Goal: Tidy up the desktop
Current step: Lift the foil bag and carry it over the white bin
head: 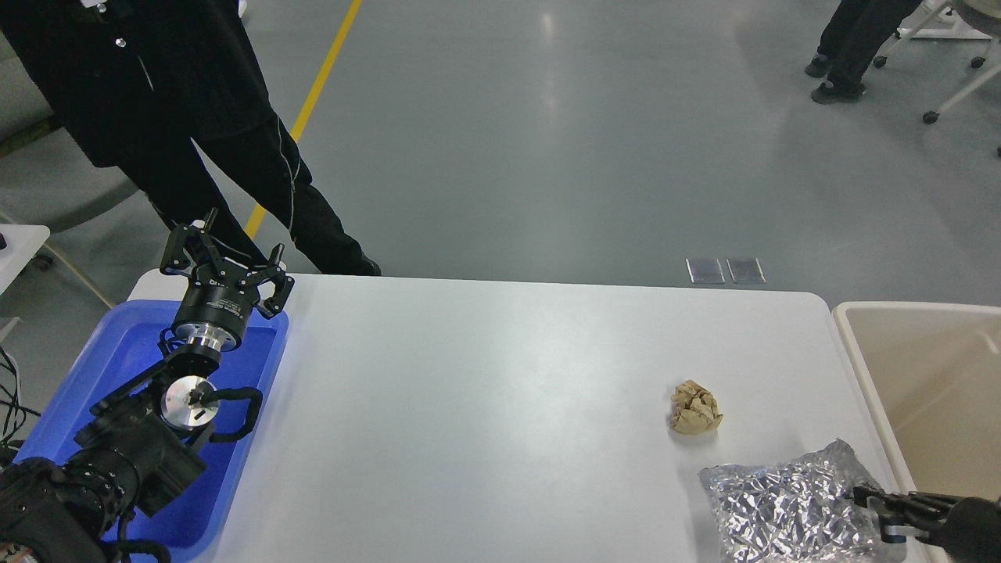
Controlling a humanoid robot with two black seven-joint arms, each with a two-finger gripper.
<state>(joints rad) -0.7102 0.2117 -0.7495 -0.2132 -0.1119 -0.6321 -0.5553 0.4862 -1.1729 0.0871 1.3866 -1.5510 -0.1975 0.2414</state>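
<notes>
The white desktop (508,391) fills the middle of the head view. A crumpled brown paper ball (694,408) lies on it at the right. A crinkled silver foil bag (786,508) is at the front right corner. My right gripper (866,502) comes in from the bottom right and its fingers are closed on the bag's right edge. My left gripper (225,254) is open and empty, held above the far end of the blue tray (117,352) at the left.
A beige bin (923,375) stands just past the desktop's right edge. A person in black (195,117) stands at the far left corner. Another person's legs and chair wheels are far back right.
</notes>
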